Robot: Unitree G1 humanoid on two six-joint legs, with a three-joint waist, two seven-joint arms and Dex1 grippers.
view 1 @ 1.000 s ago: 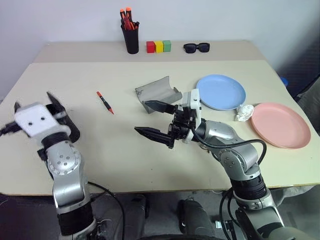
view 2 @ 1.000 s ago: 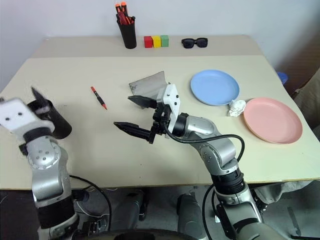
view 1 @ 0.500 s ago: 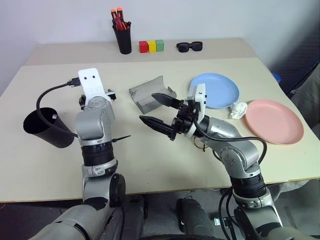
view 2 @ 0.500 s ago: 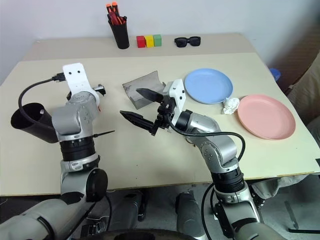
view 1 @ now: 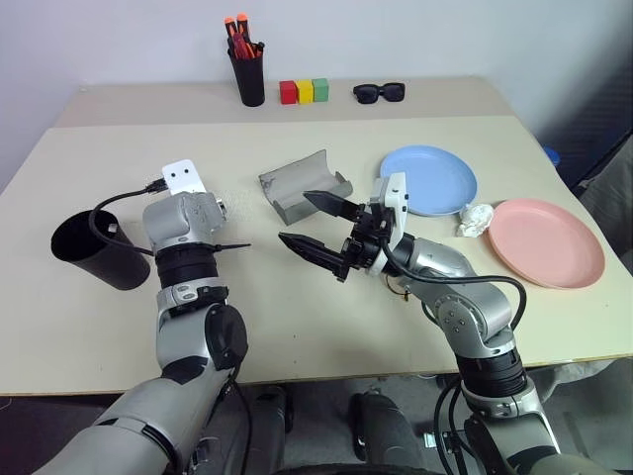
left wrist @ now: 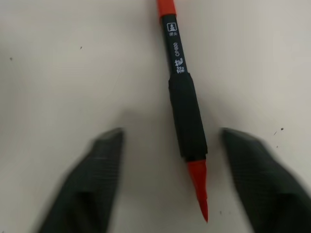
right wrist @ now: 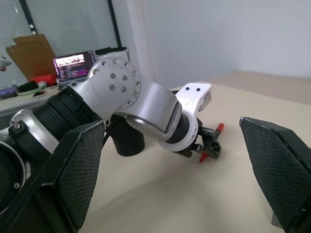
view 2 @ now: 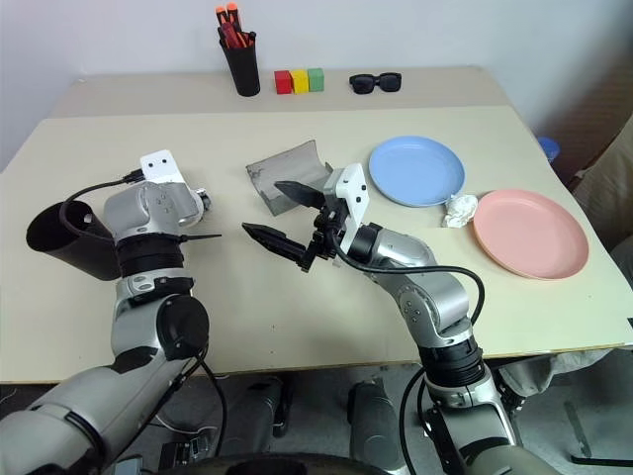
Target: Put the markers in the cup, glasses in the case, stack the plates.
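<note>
The left tool point(left wrist: 163, 189) points down at the table point(view 1: 297, 307) with its fingers point(left wrist: 95, 184) apart, one on each side of the red marker point(left wrist: 187, 121); the fingers are not touching it, and the marker lies flat on the table between them. The right tool point(view 1: 318, 225) hovers over the middle of the table, fingers spread wide and holding nothing, pointing toward the left arm. The table is pale beige with a seam across its far part, set against a plain white wall; the right wrist view shows a window with blinds and a lit screen in the room behind. The black cup point(view 1: 87, 250) stands near the left edge, just beside the left arm, with the arm's cable looping over it. The grey case point(view 1: 305, 185) lies open just beyond the right tool. To the right are the blue plate point(view 1: 428, 180) and the pink plate point(view 1: 544, 242), side by side and not stacked, with a crumpled white wad point(view 1: 475, 220) between them. Along the far edge stand a pen holder point(view 1: 246, 74) with orange-tipped pens, three coloured blocks point(view 1: 306, 91) and black sunglasses point(view 1: 379, 93). The left forearm is bent forward with the wrist tipped down; the right forearm reaches across, about level.
</note>
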